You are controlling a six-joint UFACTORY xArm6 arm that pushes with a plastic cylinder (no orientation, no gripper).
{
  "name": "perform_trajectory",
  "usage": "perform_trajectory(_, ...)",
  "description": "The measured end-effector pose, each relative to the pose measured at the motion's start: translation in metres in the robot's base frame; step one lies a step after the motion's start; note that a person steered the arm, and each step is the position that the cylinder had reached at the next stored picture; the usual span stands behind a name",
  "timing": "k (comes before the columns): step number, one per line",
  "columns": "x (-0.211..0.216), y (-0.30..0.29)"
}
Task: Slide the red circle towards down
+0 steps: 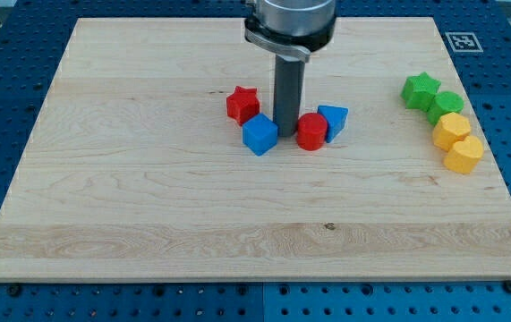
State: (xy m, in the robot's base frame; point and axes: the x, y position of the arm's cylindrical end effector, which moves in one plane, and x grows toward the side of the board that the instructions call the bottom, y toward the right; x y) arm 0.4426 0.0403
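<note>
The red circle [310, 131] is a short red cylinder near the middle of the wooden board [148, 197]. My tip [285, 134] stands just to its left, between it and a blue cube [259, 134], very close to both. A blue triangle-like block [334, 120] touches the red circle on its right. A red star [242, 104] lies up and left of the tip, next to the blue cube.
At the view's right edge of the board sit a green star [421, 89], a green rounded block [447, 105] and two yellow blocks [452, 130] [464, 154] in a slanted row. A fiducial tag [462, 40] is at the top right corner.
</note>
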Motion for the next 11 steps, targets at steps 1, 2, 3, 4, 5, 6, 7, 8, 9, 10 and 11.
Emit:
perform_trajectory(1, 0.019, 0.016)
perform_trajectory(2, 0.024, 0.022)
perform_trajectory(3, 0.01, 0.004)
perform_trajectory(4, -0.016, 0.006)
perform_trajectory(5, -0.019, 0.026)
perform_trajectory(6, 0.0, 0.045)
perform_trajectory(7, 0.027, 0.062)
perform_trajectory(8, 0.044, 0.077)
perform_trajectory(9, 0.045, 0.065)
perform_trajectory(10, 0.045, 0.046)
perform_trajectory(11, 0.055, 0.048)
